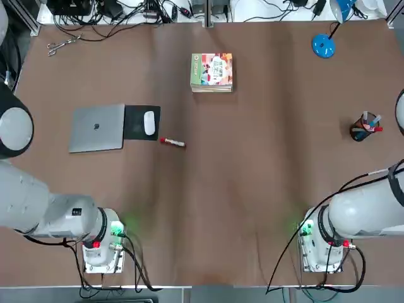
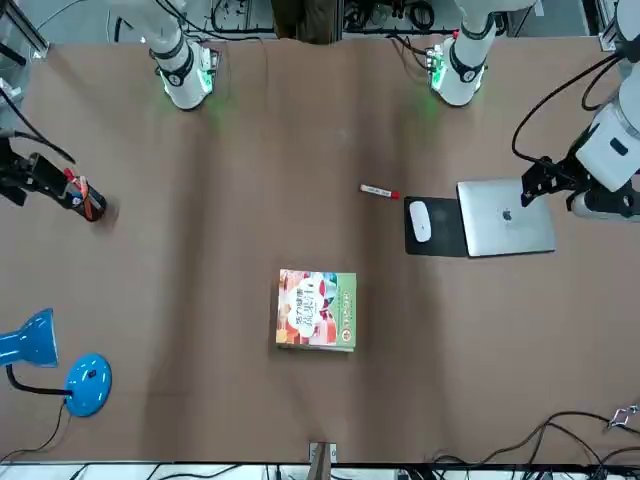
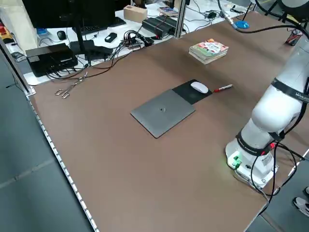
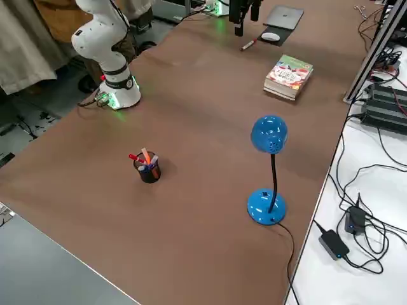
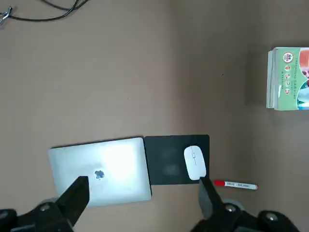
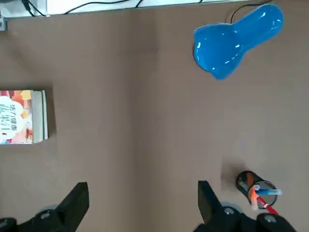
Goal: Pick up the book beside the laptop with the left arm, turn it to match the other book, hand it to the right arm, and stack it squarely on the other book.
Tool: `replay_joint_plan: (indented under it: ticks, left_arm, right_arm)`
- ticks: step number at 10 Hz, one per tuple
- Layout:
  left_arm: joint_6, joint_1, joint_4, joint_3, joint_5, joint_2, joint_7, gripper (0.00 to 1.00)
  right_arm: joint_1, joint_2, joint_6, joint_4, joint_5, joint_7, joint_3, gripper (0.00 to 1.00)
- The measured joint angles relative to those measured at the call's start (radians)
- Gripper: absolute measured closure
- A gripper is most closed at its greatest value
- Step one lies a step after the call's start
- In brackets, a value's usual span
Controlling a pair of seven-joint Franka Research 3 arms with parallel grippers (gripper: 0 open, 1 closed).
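**What else we see on the table**

We see a black mousepad (image 1: 141, 122) with a white mouse (image 1: 149, 123) on it, and a red marker (image 1: 172, 142) lying just beside it. A blue desk lamp (image 1: 324, 44) stands at a far corner, a pen cup (image 1: 363, 128) sits near one edge, and scissors (image 1: 60, 45) lie at the other far corner.

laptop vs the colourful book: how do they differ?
The flat silver-grey laptop is plain apart from a small dark logo; the colourful pink-and-green illustrated book is busy with print. The laptop has the larger footprint and lies thin; the book sits thicker, as a stack with page edges showing. The laptop abuts a black mousepad; the book lies alone. Both lie flat on the brown table.
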Motion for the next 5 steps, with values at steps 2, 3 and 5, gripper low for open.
replay_joint_plan:
  ticks: [2,3,5]
  left_arm:
    - [0.000,0.000,0.000,0.000,0.000,0.000,0.000,0.00]
    - [0.000,-0.001,0.000,0.000,0.000,0.000,0.000,0.00]
    - [0.000,-0.003,0.002,-0.001,0.000,0.000,0.000,0.00]
  right_arm:
    - [-0.033,0.000,-0.004,-0.011,-0.001,-0.014,0.000,0.00]
    - [-0.048,0.000,-0.009,-0.015,-0.001,-0.018,0.000,0.00]
    - [-0.056,0.000,-0.013,-0.017,-0.001,-0.019,0.000,0.00]
